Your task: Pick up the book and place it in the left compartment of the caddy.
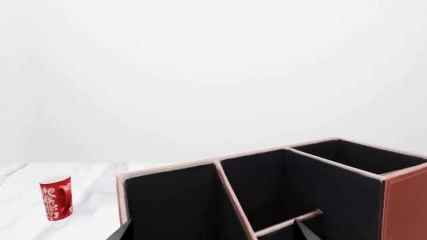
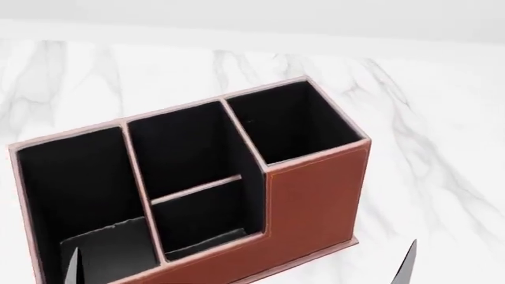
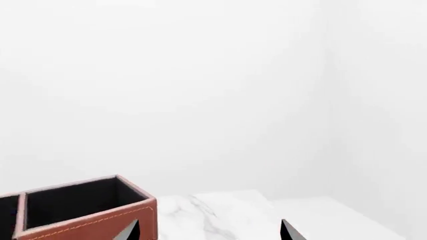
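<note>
Apparently no book in left compartment [image 2: 59,177], beside fingers [image 2: 73,266].

Your left wrist camera looks over the reddish-brown leather-look caddy box with black lining and pink rims [image 1: 400,200], three bays open. Two dark left gripper fingertips [image 1: 303,231] poke in at the frame edge, apart. Red patterned ceramic mug [image 1: 56,198] stands upright on white marble tabletop [image 1: 20,200], well apart from the caddy.
</note>
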